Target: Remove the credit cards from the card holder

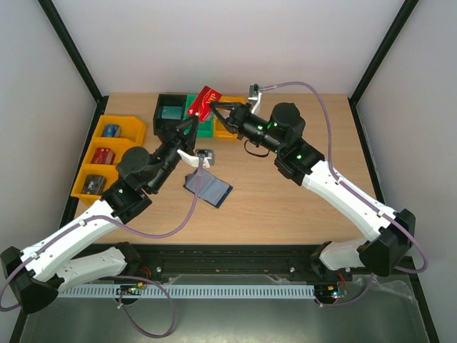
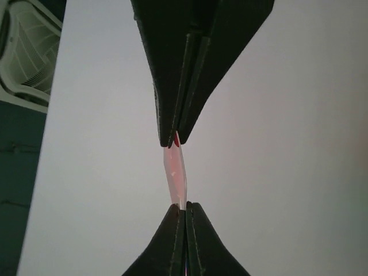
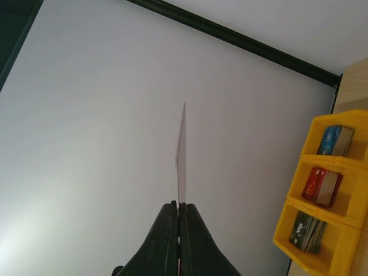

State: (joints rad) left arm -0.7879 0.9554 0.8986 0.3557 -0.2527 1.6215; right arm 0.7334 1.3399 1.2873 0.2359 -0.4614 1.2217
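Left gripper: jaws pressed together, clamped on one edge of the red credit card. Right gripper: jaws likewise together, clamped on the opposite edge. In the left wrist view the card shows edge-on, spanning the two sets of fingertips and bowed slightly between them. The right wrist view shows the right fingers pinching the near edge, with the card standing straight out as a thin line. The card is off the table, in the air beyond the card holder and over the row of bins on the far side. The holder lies open and flat on the table, pockets up and turned at an angle, touched by neither gripper. Whether more cards sit in its pockets cannot be told. Edges: beyond the holder are a black bin, a green bin and a small yellow bin, all under or beside the held card. To the left of the holder stands a stack of three yellow bins holding blue, red and dark cards. The left arm's lilac cable loops just beside the holder's left edge. Open room: bare wood to the right of the holder and on its near side.
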